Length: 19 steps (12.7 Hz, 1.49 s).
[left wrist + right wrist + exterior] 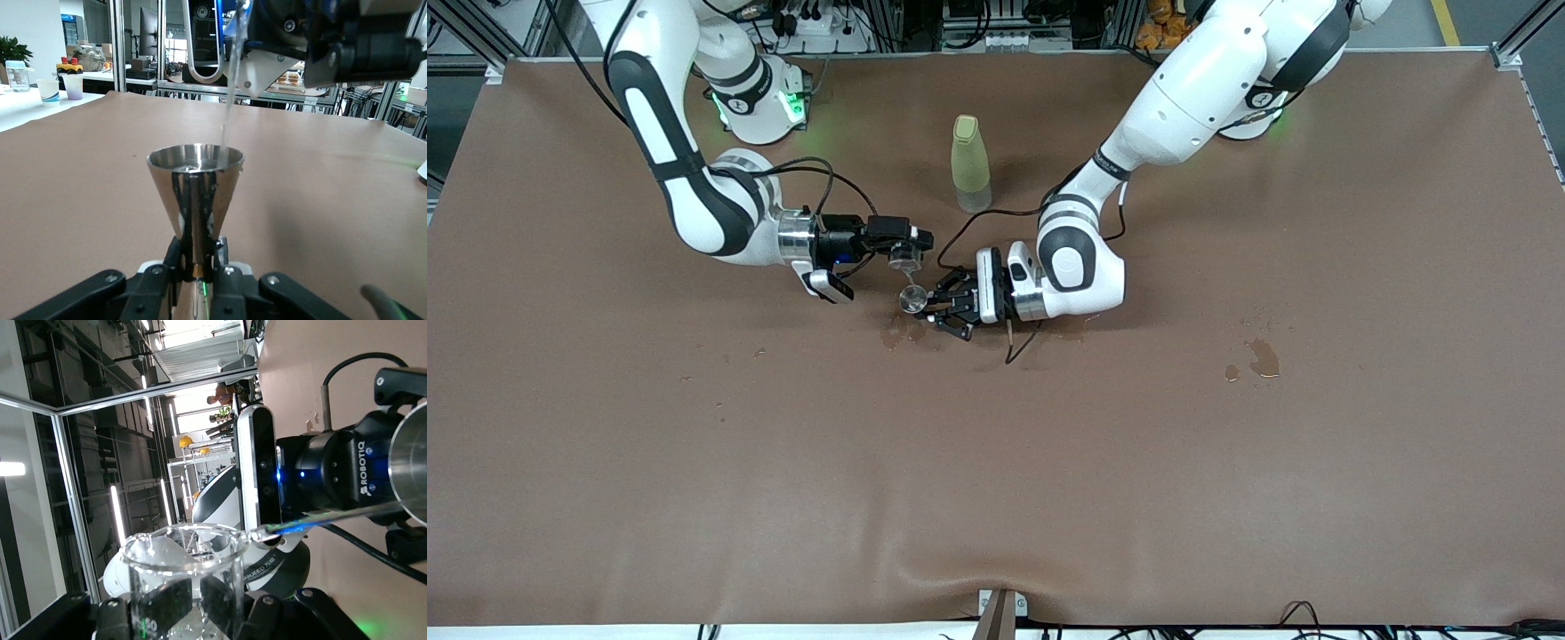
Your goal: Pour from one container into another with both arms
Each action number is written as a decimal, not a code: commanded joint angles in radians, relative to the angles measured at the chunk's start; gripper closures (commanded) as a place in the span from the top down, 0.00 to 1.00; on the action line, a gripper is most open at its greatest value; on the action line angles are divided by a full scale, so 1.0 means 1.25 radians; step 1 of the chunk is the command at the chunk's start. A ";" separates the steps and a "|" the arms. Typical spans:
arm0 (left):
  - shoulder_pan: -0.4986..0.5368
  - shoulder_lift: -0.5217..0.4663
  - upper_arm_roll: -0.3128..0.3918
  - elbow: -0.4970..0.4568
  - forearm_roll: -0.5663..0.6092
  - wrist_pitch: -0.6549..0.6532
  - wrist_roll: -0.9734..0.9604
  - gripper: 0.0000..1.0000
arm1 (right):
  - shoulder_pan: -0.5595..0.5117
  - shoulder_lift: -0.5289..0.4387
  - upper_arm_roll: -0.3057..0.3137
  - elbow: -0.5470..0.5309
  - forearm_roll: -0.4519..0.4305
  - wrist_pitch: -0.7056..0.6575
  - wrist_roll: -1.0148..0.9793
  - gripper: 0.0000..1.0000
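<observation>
My right gripper (911,244) is shut on a clear glass beaker (904,256), tipped over on its side above the middle of the table. A thin stream of water (229,87) falls from its lip into a steel cone-shaped measuring cup (912,300). That steel cup (195,190) stands upright in my left gripper (927,308), whose fingers (174,259) are shut on its narrow waist. In the right wrist view the beaker (183,577) fills the foreground in front of the black pads (167,607). The steel cup's rim (410,470) and the left gripper's body (333,480) show past it.
A pale green capped bottle (970,164) stands upright farther from the front camera than both grippers. Wet patches darken the brown table cover below the cup (898,336) and toward the left arm's end (1263,357). A cable (1014,342) trails under the left wrist.
</observation>
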 commanded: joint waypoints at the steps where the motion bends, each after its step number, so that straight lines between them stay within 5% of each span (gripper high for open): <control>1: 0.000 -0.032 -0.003 -0.029 -0.028 0.013 0.016 0.00 | -0.008 -0.017 0.005 -0.007 0.020 -0.005 0.040 0.00; 7: 0.000 -0.033 -0.003 -0.029 -0.028 0.013 0.017 0.00 | -0.008 -0.017 0.004 -0.005 0.030 -0.007 0.047 0.00; 15: 0.031 -0.069 -0.003 -0.056 -0.027 0.011 0.014 0.00 | -0.035 -0.022 0.002 0.004 0.015 -0.011 -0.414 0.00; 19: 0.093 -0.171 -0.001 -0.175 -0.012 -0.018 0.014 0.00 | -0.147 -0.025 0.002 0.043 -0.135 -0.031 -0.598 0.00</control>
